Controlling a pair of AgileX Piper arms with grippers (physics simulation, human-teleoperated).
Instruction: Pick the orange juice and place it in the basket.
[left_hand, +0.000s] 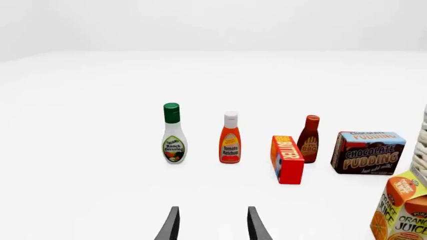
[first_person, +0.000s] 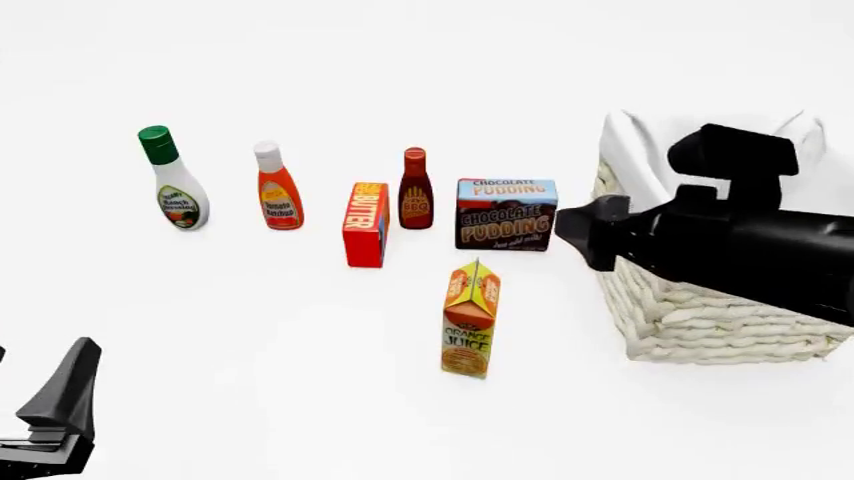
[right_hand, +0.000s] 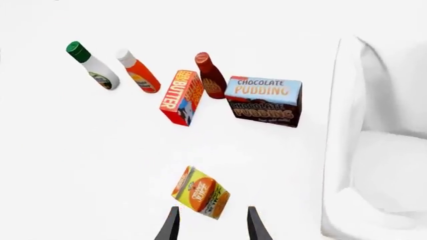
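Left to right on the worktop (first_person: 267, 330): ranch bottle (first_person: 172, 180), ketchup (first_person: 278, 187), butter box (first_person: 364, 224), BBQ bottle (first_person: 415, 189), pudding box (first_person: 506, 213). The juice (first_person: 470, 320) stands upright nearer, long axis vertical, lettering facing the camera, left of the basket (first_person: 694, 320), whose visible lining holds nothing. Left claw (left_hand: 212, 225) and right claw (right_hand: 211, 223) gape, gripping nothing; the right hangs above the juice.

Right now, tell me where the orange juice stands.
In the front view, the orange juice stands upright near the table's middle, nearer the arms than the pudding box, left of the basket.
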